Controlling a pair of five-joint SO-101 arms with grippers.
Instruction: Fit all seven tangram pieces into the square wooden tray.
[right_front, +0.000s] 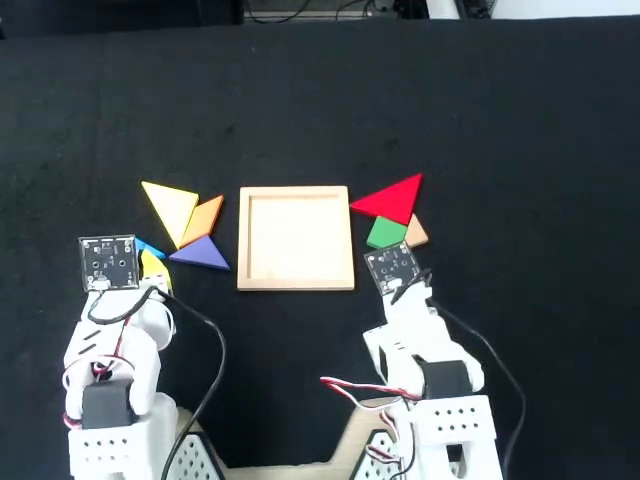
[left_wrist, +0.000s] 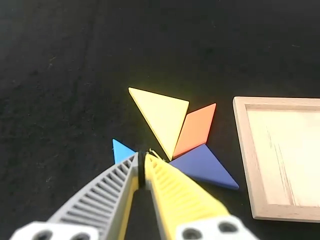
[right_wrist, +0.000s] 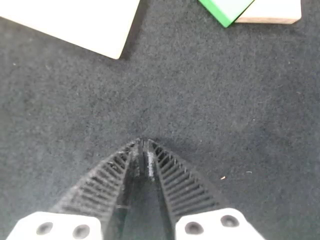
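- The tray (right_front: 244, 240) lies on a black cloth (right_front: 520, 120); all seven pieces lie outside it.
- Left of the tray: yellow triangle (right_front: 172, 208), orange piece (right_front: 204, 216), purple triangle (right_front: 202, 254), blue triangle (left_wrist: 121, 150).
- The left gripper (left_wrist: 141, 156), fingers pressed together on nothing, is just beside the blue triangle.
- Right of the tray: red triangle (right_front: 392, 200), green piece (right_front: 386, 233), tan piece (right_front: 417, 233).
- The right gripper (right_wrist: 144, 142), also pressed together and holding nothing, is near the tray's corner, the green piece just ahead.

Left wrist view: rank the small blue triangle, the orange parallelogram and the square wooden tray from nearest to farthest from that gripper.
1. Small blue triangle, right beside the left gripper tip.
2. Orange parallelogram, beside the large yellow triangle.
3. Square wooden tray, farthest, off to one side.
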